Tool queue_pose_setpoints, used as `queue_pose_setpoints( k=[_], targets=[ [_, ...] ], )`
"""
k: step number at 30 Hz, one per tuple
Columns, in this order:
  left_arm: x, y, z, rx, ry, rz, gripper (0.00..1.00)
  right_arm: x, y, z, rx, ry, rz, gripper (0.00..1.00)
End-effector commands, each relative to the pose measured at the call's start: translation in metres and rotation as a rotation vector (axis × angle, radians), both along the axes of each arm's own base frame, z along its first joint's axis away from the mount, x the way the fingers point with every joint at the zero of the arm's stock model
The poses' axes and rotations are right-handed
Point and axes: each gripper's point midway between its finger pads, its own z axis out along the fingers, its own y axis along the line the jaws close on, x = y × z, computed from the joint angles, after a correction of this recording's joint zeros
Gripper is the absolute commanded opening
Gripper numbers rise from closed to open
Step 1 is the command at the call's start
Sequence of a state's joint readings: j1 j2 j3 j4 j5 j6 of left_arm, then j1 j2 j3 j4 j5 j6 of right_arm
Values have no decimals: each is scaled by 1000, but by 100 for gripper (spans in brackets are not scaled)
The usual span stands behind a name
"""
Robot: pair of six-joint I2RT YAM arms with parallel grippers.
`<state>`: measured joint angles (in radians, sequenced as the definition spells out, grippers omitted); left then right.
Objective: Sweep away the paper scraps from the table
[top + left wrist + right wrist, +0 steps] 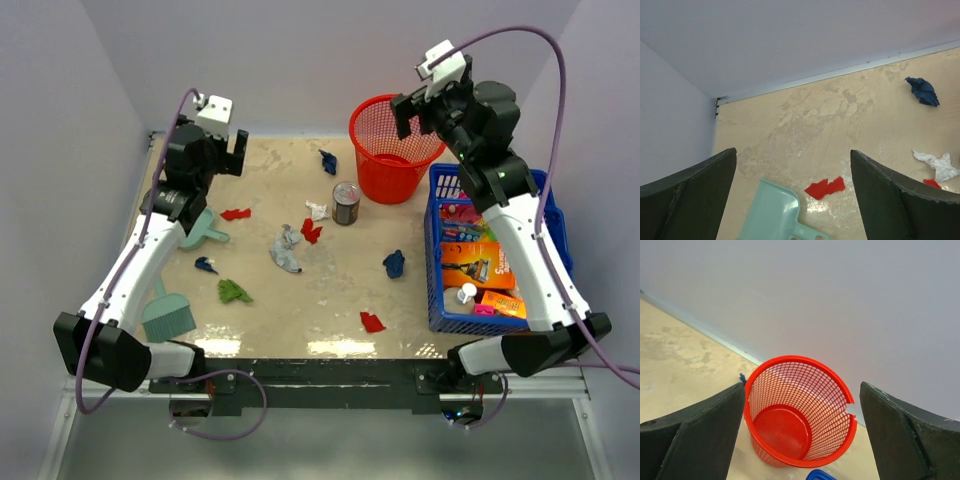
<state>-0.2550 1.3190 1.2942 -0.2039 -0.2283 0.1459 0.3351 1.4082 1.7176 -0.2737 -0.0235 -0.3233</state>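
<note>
Several paper scraps lie scattered on the beige table point(268, 180): a red one point(236, 213) by the left, a dark blue one point(328, 161) at the back, white point(317, 210), grey-blue point(286, 250), green point(234, 291) and another red point(372, 322) near the front. My left gripper point(226, 152) hangs open above the back left corner, with nothing between its fingers. The left wrist view looks down on that red scrap point(825, 187) from between the left gripper's point(793, 165) spread jaws. My right gripper point(413, 113) is open and empty, held high over the red mesh basket point(395, 150).
A pale green dustpan point(205, 230) and a matching brush point(168, 315) lie along the left side. A tin can point(346, 203) stands upright near the basket point(837, 415). A blue crate point(440, 300) of packaged goods fills the right edge. Lilac walls close in the table.
</note>
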Motion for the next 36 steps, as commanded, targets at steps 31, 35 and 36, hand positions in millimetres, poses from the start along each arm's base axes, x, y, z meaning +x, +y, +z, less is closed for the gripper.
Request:
queue_pose_setpoints(
  k=[31, 35, 36],
  targets=[
    [-120, -11, -163, 315, 735, -457, 88, -157, -9, -280, -378, 756, 146, 69],
    [-127, -1, -180, 359, 807, -433, 86, -155, -34, -295, -441, 817, 87, 66],
    [-128, 1, -181, 367, 809, -425, 86, -156, -42, -302, -461, 832, 58, 66]
  ],
)
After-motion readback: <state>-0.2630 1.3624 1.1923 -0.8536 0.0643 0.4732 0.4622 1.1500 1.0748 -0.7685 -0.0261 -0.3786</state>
